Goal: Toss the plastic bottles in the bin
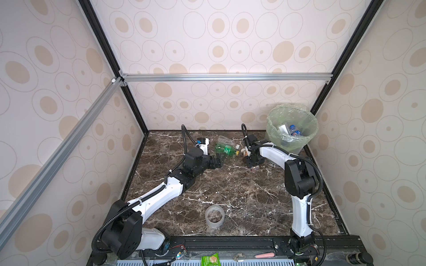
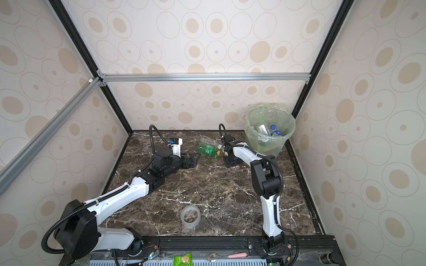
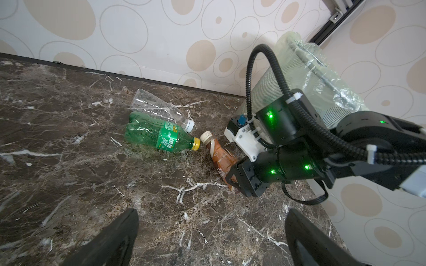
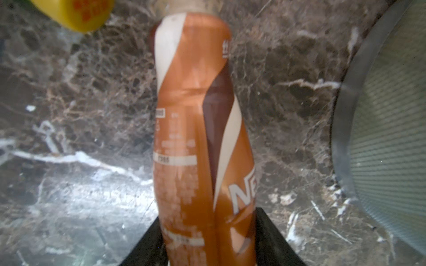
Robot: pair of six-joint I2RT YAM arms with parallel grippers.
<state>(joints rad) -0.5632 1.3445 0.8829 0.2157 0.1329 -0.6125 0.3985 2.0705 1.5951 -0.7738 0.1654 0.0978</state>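
Now | right gripper [image 4: 209,214]: pinching the brown bottle [image 4: 196,115] near its base; bottle lies on the worktop [image 1: 230,191] toward 12 o'clock | left gripper [image 3: 211,216]: spread wide, empty | green bottle [image 3: 159,135], clear bottle [image 3: 156,108]: lying side by side, touching, at the brown bottle's 9 o'clock | bin [image 1: 299,142]: 1 o'clock corner, blue-capped bottle [image 1: 293,127] inside

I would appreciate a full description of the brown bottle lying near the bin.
The brown bottle is a small plastic drink bottle with a cream cap and an orange, brown and white label, and its body is creased. It lies on the marble table, cap towards the green bottle, beside the bin. The right gripper clasps its lower body from both sides.
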